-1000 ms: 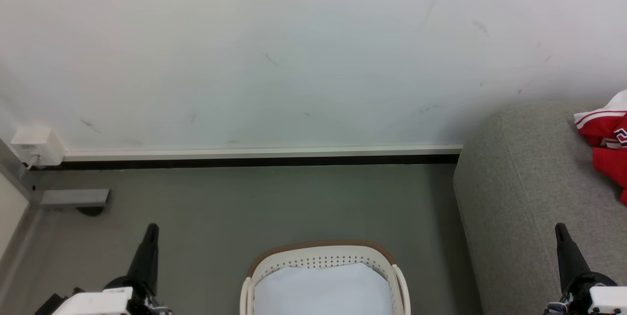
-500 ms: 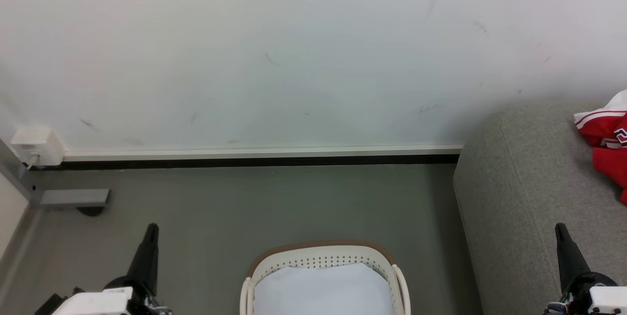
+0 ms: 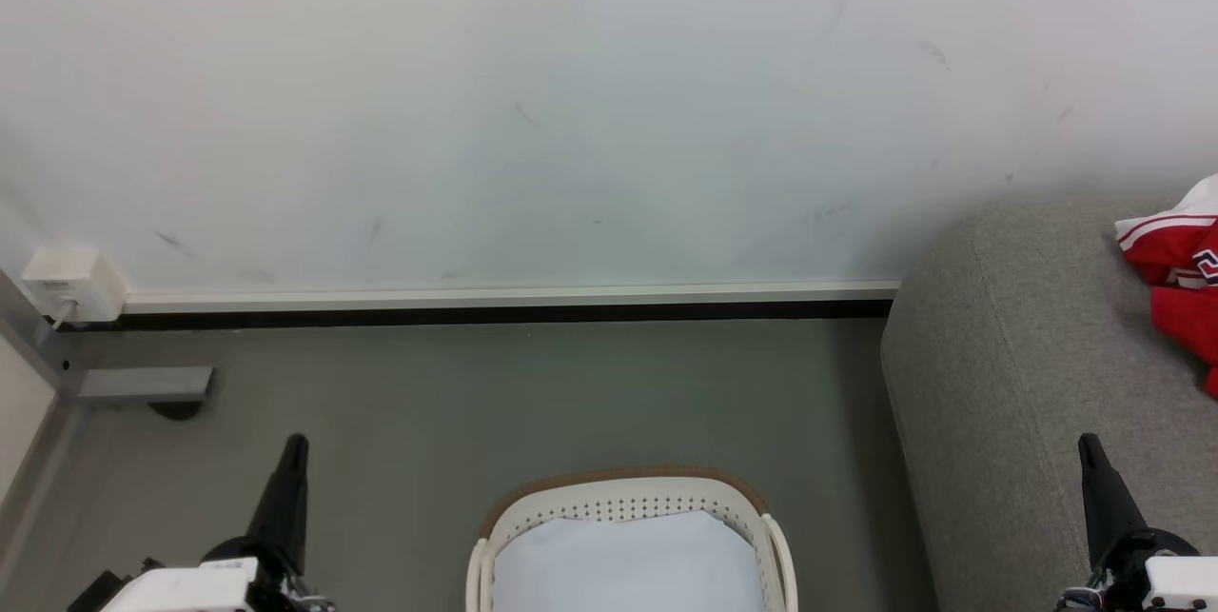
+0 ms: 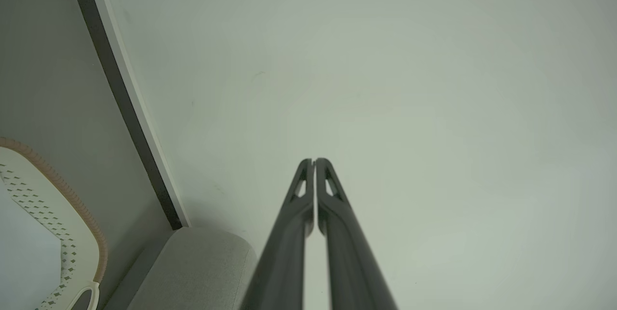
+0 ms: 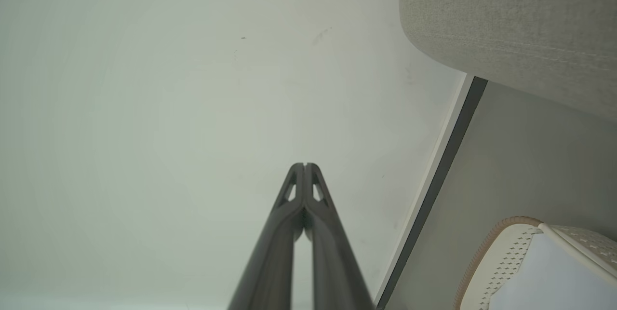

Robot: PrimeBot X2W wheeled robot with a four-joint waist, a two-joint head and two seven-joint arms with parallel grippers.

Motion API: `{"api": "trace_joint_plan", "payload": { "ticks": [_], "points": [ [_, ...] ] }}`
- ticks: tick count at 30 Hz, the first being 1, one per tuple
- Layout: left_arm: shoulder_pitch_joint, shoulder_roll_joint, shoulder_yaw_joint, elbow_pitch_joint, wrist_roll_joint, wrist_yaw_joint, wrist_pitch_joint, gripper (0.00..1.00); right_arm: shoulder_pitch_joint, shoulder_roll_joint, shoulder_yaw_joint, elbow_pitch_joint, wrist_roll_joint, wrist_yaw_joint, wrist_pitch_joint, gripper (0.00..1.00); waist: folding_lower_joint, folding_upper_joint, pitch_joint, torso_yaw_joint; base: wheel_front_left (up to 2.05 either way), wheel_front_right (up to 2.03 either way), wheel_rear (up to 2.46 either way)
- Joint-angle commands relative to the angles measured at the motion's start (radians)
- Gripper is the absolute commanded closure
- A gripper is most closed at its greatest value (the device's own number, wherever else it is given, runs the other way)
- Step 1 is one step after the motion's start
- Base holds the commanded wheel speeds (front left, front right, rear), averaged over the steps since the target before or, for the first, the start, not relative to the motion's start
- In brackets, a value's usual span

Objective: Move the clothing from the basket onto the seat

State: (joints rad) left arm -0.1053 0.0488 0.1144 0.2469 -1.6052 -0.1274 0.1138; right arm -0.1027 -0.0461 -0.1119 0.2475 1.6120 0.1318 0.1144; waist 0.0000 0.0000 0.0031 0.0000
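- The red clothing, with its white striped trim, lies bunched on the grey seat at the far right of the head view. It is well apart from the basket, and part of it runs off the edge of the picture.
- The basket stands on the floor between the two arms, near the seat's rounded end. What shows of its inside is the flat pale sheet lining it, with no red fabric on top. Its near half is cut off at the bottom, so I cannot vouch for that part.
- The left gripper points up toward the wall, off to the basket's left, fingers pressed together with nothing between them.
- The right gripper stands the same way in front of the seat, fingers shut tight and empty.
- To my eye the job looks done, or all but done. At most, the hidden part of the basket wants a check for a stray small piece.
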Motion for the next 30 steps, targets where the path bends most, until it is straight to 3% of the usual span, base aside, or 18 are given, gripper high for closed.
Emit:
{"api": "trace_joint_plan", "payload": {
  "ticks": [1,30],
  "points": [
    [-0.007,0.002,0.002,-0.004,-0.014,-0.007,0.004,1.0,-0.013,-0.008,-0.004,-0.005,0.002,-0.002,0.003,1.0,0.0,0.0,0.0,0.0,0.0,0.0,0.0],
    [-0.007,0.002,0.002,-0.004,-0.014,-0.007,0.004,1.0,-0.013,-0.008,-0.004,-0.005,0.002,-0.002,0.003,1.0,0.0,0.0,0.0,0.0,0.0,0.0,0.0]
  ]
}}
